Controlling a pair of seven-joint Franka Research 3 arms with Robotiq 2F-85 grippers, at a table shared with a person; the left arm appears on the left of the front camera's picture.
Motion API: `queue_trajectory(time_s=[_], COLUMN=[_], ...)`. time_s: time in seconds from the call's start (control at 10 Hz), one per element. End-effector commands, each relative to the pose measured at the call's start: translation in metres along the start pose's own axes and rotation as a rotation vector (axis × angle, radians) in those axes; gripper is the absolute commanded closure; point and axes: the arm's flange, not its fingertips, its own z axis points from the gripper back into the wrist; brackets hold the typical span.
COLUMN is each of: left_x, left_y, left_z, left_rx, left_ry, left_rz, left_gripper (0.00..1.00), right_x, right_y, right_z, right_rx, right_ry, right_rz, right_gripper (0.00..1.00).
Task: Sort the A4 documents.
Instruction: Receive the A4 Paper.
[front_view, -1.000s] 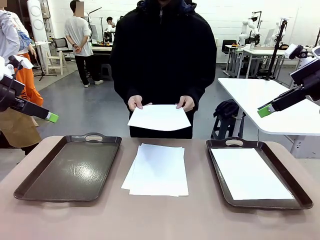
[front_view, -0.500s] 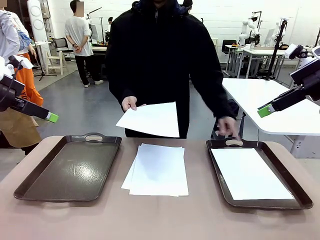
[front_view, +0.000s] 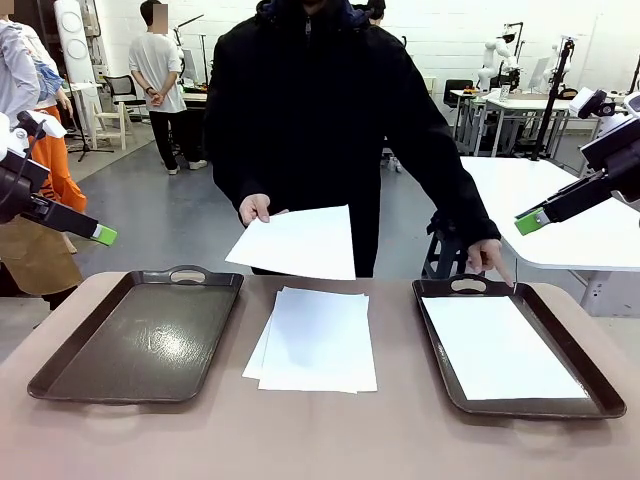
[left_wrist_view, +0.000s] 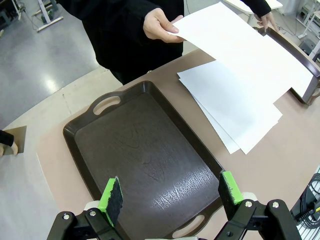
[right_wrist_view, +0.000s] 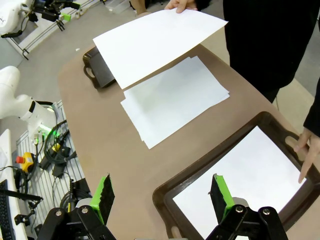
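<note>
- Across the front view, the counter (front_view: 320, 440) carries two dark handled trays: the left tray (front_view: 140, 340), its glossy floor showing, and the right tray (front_view: 530, 407), with one white sheet (front_view: 500, 348) lying flat inside.
- Between the trays, a loose stack (front_view: 315, 340) of A4 documents lies on the counter, edges slightly fanned, apart from both trays.
- At the far side, a person in a dark coat holds a raised sheet (front_view: 295, 243) by its corner in one hand (front_view: 254, 208), above the stack's far edge and clear of it. The other hand (front_view: 487, 258) reaches down to the right tray's far rim, by the handle.
- Raised beyond the counter's two sides are the left pincer (front_view: 104, 235) and the right pincer (front_view: 528, 222), both well apart from the papers.
- Left wrist view: the left pincer's green-padded fingers (left_wrist_view: 112, 195) stand spread with nothing between them, above the near end of the left tray. The stack lies beside that tray, and the raised sheet overlaps the stack in the picture.
- Right wrist view: the right pincer's fingers (right_wrist_view: 219, 192) stand spread, gripping nothing, above the near corner of the right tray. The white sheet lies inside, and the other hand's fingertips are at the handle end. The stack and the raised sheet lie beyond.
</note>
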Motion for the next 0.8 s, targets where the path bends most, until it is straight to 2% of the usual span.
queue_trajectory(time_s=[0.0,0.5,0.6,0.7], left_x=[-0.001,-0.001,-0.001,-0.001], left_y=[0.002,0.002,0.002,0.002], left_z=[-0.002,-0.002,-0.002,-0.002], left_rx=[-0.005,-0.005,-0.005,-0.005], left_ry=[-0.010,-0.010,-0.010,-0.010], left_rz=[0.005,0.005,0.005,0.005], left_gripper=[0.00,0.00,0.00,0.00], right_x=[-0.001,0.000,0.010,0.021], right_y=[0.000,0.000,-0.007,-0.017], right_z=[0.000,0.000,-0.012,-0.031], right_rx=[-0.001,0.000,0.020,0.121], right_ry=[0.005,0.000,-0.024,-0.053], right_rz=[0.005,0.000,-0.061,-0.126], right_gripper=[0.00,0.00,0.00,0.00])
